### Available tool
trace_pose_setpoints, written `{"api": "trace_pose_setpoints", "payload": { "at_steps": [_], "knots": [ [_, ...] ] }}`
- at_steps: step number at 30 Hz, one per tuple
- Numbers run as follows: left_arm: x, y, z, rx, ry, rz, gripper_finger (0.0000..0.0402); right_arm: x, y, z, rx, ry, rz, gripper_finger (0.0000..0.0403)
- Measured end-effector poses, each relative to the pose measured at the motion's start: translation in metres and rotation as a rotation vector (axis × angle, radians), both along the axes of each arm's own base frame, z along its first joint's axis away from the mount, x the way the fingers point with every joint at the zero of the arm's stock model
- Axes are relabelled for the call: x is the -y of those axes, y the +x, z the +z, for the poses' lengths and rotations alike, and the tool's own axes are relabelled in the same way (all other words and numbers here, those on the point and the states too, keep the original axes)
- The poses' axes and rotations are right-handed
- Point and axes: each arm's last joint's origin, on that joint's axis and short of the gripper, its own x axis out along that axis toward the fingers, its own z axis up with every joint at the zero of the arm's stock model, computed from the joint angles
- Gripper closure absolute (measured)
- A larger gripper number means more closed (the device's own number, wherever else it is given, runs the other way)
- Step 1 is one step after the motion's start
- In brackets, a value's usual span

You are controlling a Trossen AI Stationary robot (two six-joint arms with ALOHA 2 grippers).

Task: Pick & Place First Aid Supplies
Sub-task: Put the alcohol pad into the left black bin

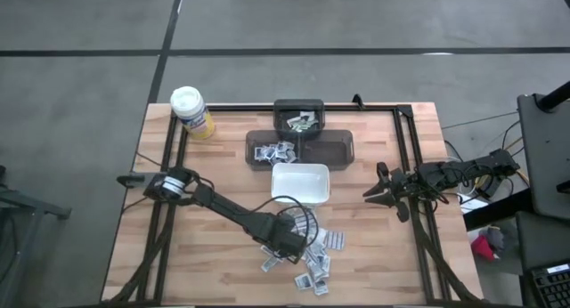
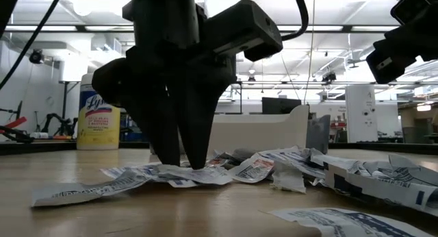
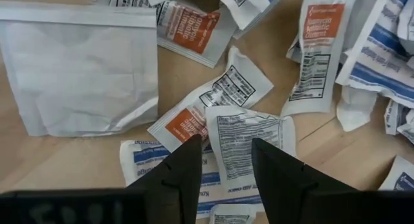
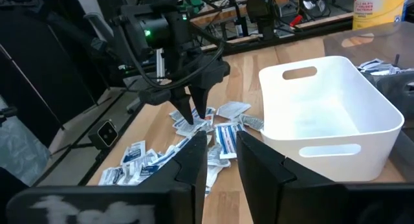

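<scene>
High view: left claw (image 1: 287,240) is down on the near-centre packets (image 1: 313,259), which lie scattered on the worktop (image 1: 223,255) just in front of the white dish (image 1: 300,182). Right claw (image 1: 381,190) waits off to the right, beside the dish, clear of the pile. Dark trays (image 1: 298,146) behind the dish already hold a few packets.

Low view: left claw tips (image 2: 186,158) meet the pile at worktop level, on a flat packet. Yellow canister (image 2: 98,120) stands well behind.

Left wrist view: fingers (image 3: 277,169) are parted, released, straddling 1 white packet (image 3: 249,140) with black print. It overlaps an orange-printed packet (image 3: 187,120) and a blue-printed one below.

Right wrist view: right claw fingers (image 4: 262,162) are apart, holding nothing; the left claw shows farther off over the pile.

Judgement on the step: closing for a pick. Keep the tips pressed to the wood so the thin packet cannot slide under. Centre on the black-print packet alone; the overlapped neighbours may come up with it. Lift straight, then check for a double before moving to the dish.
</scene>
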Motion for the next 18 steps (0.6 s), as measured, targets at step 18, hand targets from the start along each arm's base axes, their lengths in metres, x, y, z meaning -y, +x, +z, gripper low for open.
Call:
{"api": "trace_pose_setpoints", "payload": {
  "at_steps": [18],
  "knots": [
    [-0.0007, -0.0022, -0.0054, -0.017, -0.006, 0.042, 0.0266, 0.0, -0.0001, -0.0005, -0.005, -0.002, 0.0, 0.0336]
  ]
}}
